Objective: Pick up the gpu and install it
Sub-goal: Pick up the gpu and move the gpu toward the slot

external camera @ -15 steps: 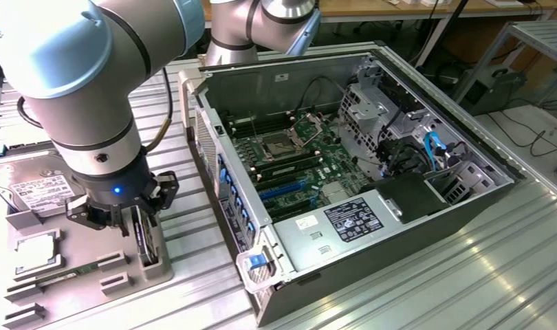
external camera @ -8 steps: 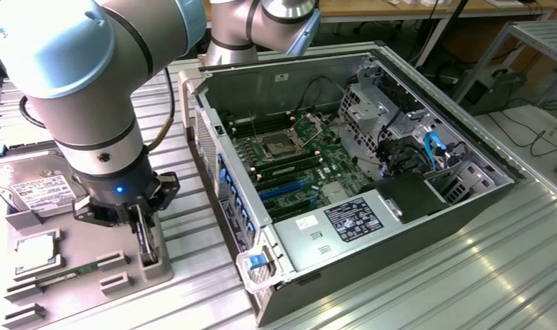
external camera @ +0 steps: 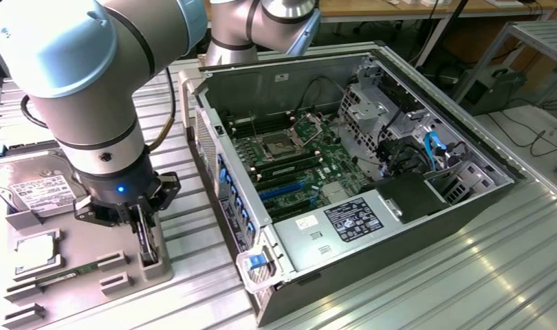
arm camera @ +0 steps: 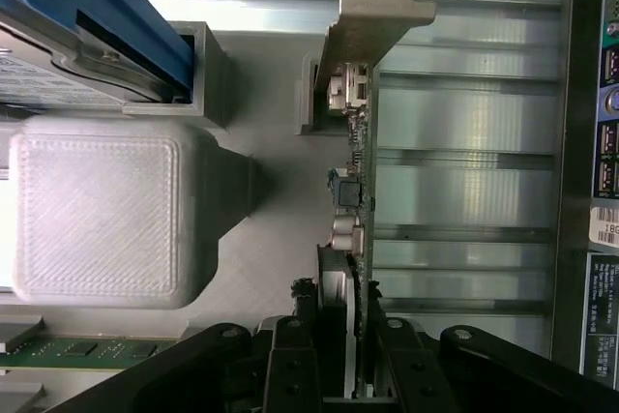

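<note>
Claw [external camera: 146,237] straddles the upright gpu [arm camera: 353,191] in its grey holder [external camera: 155,270], grip closed on it; a skewed hold could jam it.

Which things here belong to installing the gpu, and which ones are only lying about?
Belong to the job: gpu, standing in the grey holder; gripper, on either side of it; open computer case; motherboard.
Only lying about: hard drive; RAM stick.

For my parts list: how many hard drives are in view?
1. The hard drive lies on the tray at the exterior view's left. More may be hidden inside the case.
</note>
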Robot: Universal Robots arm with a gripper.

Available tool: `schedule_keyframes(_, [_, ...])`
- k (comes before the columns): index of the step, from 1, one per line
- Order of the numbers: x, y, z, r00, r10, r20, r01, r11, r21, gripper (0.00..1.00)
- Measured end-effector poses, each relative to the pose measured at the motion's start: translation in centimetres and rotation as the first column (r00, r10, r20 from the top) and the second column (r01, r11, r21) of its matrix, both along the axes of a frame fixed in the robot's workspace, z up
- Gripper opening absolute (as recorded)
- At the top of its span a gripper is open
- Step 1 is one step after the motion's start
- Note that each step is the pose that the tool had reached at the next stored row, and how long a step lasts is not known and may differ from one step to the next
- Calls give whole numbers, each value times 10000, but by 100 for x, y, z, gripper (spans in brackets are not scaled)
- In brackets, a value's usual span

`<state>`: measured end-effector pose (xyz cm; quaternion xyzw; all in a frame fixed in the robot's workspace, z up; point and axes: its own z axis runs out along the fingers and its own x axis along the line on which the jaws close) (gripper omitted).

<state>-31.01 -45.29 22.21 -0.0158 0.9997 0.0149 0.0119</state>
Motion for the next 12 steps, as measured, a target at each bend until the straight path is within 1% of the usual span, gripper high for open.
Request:
schedule_keyframes(5, [0, 0, 0, 10000, 0, 0, 0, 10000, 1, 28])
schedule_keyframes(8, [1, -2, 9, 10000, 0, 2, 0, 10000, 13, 28])
schedule_keyframes(12, [0, -2, 93, 10000, 0, -1, 0, 10000, 12, 28])
